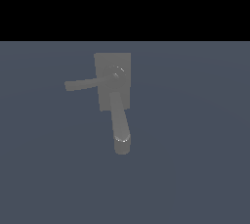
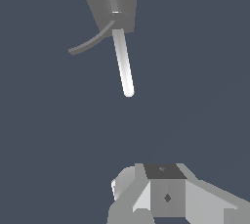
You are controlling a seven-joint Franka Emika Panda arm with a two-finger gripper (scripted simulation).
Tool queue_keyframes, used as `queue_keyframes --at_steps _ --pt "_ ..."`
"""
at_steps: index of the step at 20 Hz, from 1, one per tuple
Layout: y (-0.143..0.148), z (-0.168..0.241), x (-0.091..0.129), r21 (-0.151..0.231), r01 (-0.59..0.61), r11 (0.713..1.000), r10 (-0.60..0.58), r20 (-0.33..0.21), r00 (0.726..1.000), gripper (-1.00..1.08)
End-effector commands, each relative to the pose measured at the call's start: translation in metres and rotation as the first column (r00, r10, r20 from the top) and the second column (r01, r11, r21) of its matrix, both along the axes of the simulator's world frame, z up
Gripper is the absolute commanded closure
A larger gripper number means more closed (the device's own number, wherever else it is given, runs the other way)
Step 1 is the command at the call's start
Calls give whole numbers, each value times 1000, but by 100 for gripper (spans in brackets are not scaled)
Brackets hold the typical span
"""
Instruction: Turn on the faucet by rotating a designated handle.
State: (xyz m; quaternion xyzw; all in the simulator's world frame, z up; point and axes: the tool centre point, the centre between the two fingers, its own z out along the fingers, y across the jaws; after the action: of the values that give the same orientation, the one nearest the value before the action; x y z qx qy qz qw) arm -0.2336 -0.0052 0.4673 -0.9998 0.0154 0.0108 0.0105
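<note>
From the exterior view, the faucet [image 1: 113, 82] sits alone on a flat, dull blue-grey floor [image 1: 195, 169], near the middle of the picture, with a black band above the floor's far edge. It is matte grey all over: a flat rectangular base block [image 1: 105, 64] lies on the surface, and a round hub [image 1: 117, 73] with a small bright glint sits on it. From the hub the spout [image 1: 119, 123] runs toward the camera, thick and rounded, ending in a blunt domed tip that catches a pale highlight. The handle [image 1: 82, 84] is much slimmer, a slightly curved bar with a squared end, sticking out from the hub toward the exterior view's left and reaching past the block's edge. No arm shows in this view. Over to the wrist view: the faucet [image 2: 113, 10] lies well apart from the camera, its square base tilted in the picture, the spout [image 2: 123, 61] gleaming almost white like a smooth rod with a rounded tip, and the handle [image 2: 93, 41] appearing as a thin, darker, slightly curved strip leaving the hub. Close to the lens sits blocky, faceted, pale grey gripper hardware [image 2: 166, 193] with a darker top face, well clear of the faucet; its fingertips are out of the picture, so I cannot tell whether the claw is wide or narrow.
</note>
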Motion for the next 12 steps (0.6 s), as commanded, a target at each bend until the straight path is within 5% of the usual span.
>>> queue_keyframes --at_steps 1,12 --pt "2 -2 2 20 6 1000 -6 0 1000 108" --pt "23 12 12 49 -36 998 34 41 999 108"
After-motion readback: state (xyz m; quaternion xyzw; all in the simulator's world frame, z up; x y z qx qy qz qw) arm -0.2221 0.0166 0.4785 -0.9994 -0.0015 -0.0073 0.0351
